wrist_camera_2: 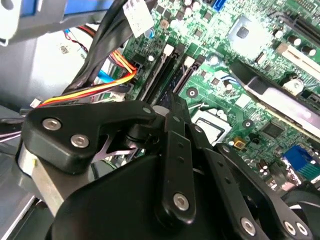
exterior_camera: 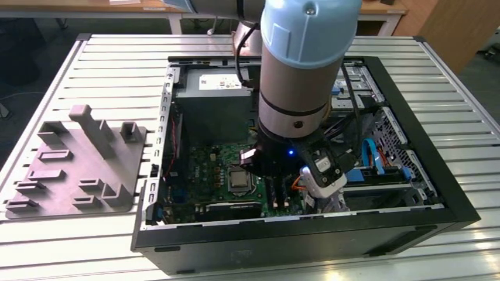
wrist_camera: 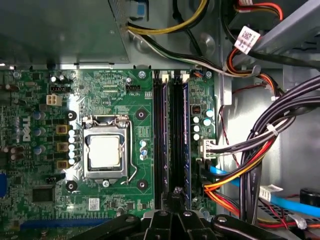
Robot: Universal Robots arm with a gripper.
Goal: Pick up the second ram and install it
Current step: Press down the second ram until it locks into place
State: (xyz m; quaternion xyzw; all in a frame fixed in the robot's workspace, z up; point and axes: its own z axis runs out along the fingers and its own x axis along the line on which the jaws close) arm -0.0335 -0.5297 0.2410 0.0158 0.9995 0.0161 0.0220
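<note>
1. The claw (wrist_camera: 176,192) hangs low inside the open computer case (exterior_camera: 461,205), right over the memory slots (wrist_camera: 172,140) on the green board (wrist_camera: 45,145); in the first wrist view its fingertips come together just above the near end of the slots.
2. The fingers (wrist_camera_2: 176,107) look drawn close together, fully shut; whether they pinch anything I cannot tell, since nothing shows clearly between the tips.
3. Straight ahead of the claw two long dark strips lie side by side in the slots; the one nearer the cable bundle (wrist_camera: 260,160), in line with the fingertips, I take to be the second memory stick (wrist_camera: 181,135), and the first stick (wrist_camera: 160,135) sits just beside it toward the processor socket (wrist_camera: 105,152).
4. The stick reads as a thin, dark, straight edge running the slot's length; its chips are not visible from above.
5. My judgement: the pickup and placing look done; whether the stick is pressed fully home and its end clips have closed cannot be told.
6. The grey holder block (exterior_camera: 78,170) stands well away from the claw, outside the case, on the slatted table (exterior_camera: 117,64).
</note>
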